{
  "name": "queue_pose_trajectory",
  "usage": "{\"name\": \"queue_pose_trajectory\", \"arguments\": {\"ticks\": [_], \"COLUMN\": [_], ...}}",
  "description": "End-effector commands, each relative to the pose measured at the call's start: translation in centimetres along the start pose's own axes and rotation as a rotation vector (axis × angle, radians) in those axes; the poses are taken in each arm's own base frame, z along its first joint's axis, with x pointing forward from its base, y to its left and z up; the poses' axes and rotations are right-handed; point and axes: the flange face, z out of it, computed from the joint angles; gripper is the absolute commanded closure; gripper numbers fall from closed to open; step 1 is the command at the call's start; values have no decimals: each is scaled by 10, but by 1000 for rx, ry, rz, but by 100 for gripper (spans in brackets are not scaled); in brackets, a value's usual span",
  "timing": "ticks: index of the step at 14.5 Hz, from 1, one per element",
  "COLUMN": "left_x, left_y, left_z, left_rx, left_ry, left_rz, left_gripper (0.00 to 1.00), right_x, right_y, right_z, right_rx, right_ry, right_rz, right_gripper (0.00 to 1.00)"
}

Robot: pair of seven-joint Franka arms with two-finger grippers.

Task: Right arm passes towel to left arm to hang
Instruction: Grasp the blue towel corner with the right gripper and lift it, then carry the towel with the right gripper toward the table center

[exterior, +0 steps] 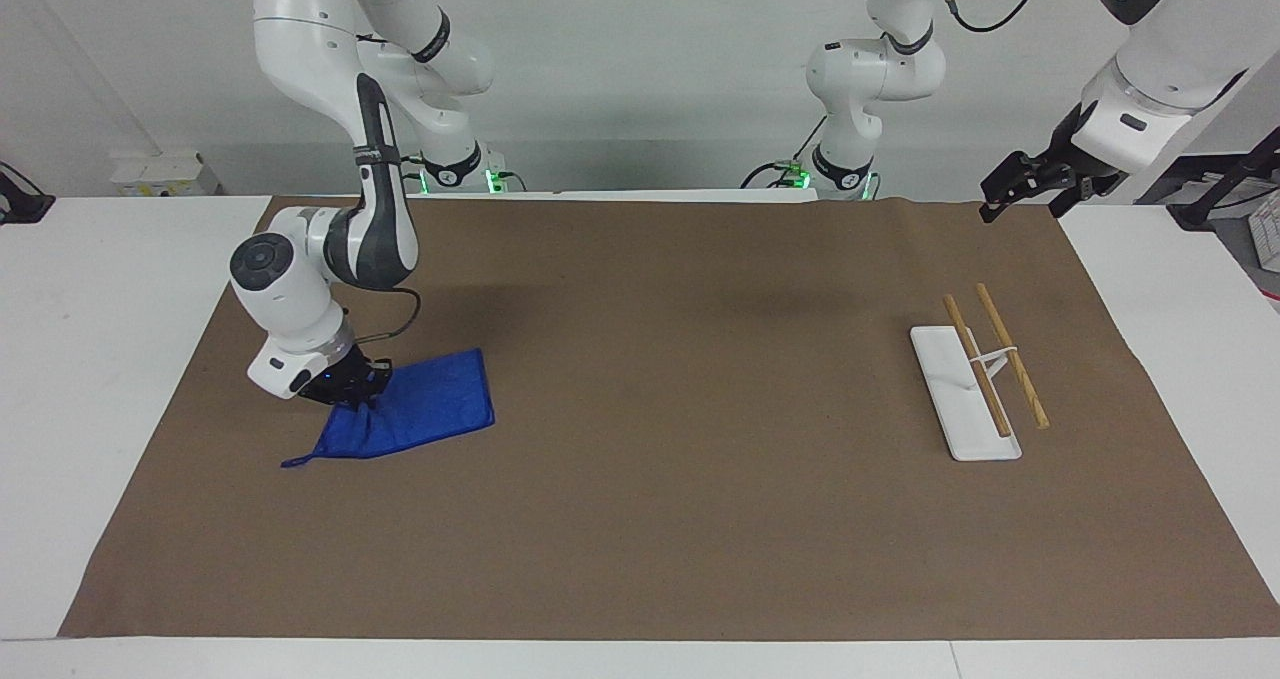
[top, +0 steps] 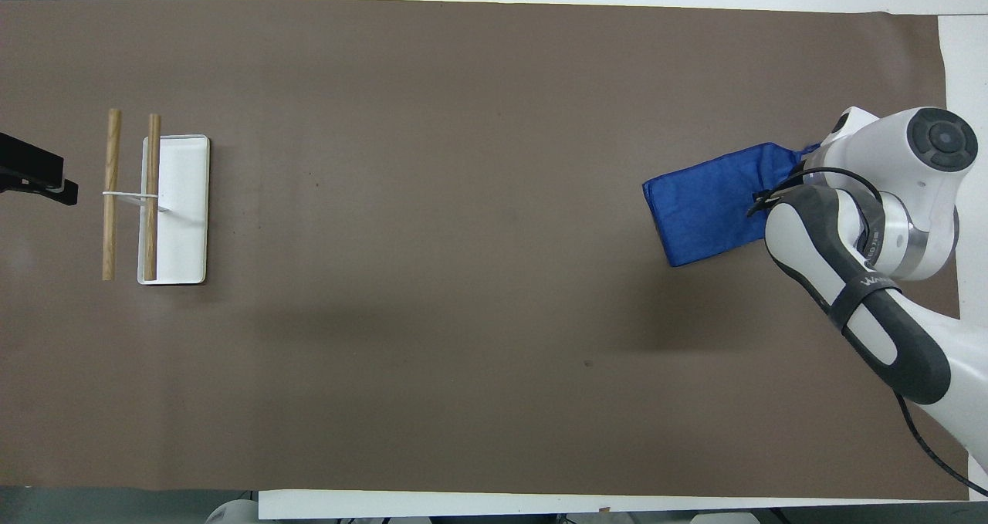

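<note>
Partly, towel (exterior: 425, 406) under right claw (exterior: 362, 391)

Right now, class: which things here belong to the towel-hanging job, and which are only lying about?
Belong to the job:
- towel
- right gripper, shut on the towel
- left gripper, waiting open over the mat's corner
- rack with two wooden bars

Lying about:
- brown mat

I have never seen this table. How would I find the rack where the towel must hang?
Look at the brown mat that covers the table, and go to the left arm's end. There stands the rack: a white flat base carrying two wooden rods on a thin white bracket. The only other loose thing, the blue towel, is soft cloth at the right arm's end.
</note>
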Motion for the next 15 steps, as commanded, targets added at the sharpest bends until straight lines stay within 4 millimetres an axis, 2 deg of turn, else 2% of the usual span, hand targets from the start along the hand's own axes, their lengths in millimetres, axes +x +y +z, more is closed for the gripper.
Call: {"name": "queue_pose_trajectory", "arguments": {"ticks": [1,3,4,6,8,10,11,14,15], "left_x": [-7,-7,-7,-7,-7,-7,-7,-7,-7], "left_y": [-3,-3,-3,-3,-3,-3,-3,-3,-3], "left_z": [0,0,0,0,0,0,0,0,0], "left_rx": [-12,-12,-12,-12,-12,-12,-12,-12,-12], "left_ry": [13,13,13,13,13,13,13,13,13], "left_rz": [-1,-1,-1,-1,-1,-1,-1,-1,-1], "left_gripper": [0,0,0,0,0,0,0,0,0], "right_x": [-1,6,12,27,45,51,55,71,77], "right_y": [4,-5,-23,-71,-129,-185,-215,-275,-288], "right_z": [-7,-22,-32,-69,-112,-135,-150,-194,-197], "right_rx": [25,53,78,89,73,64,114,281,354], "right_ry": [-13,-72,-118,-224,-265,-278,-280,-285,-305], "right_rz": [-9,41,97,267,418,561,651,909,963], "right_gripper": [100,100,100,100,100,100,100,100,100]}}
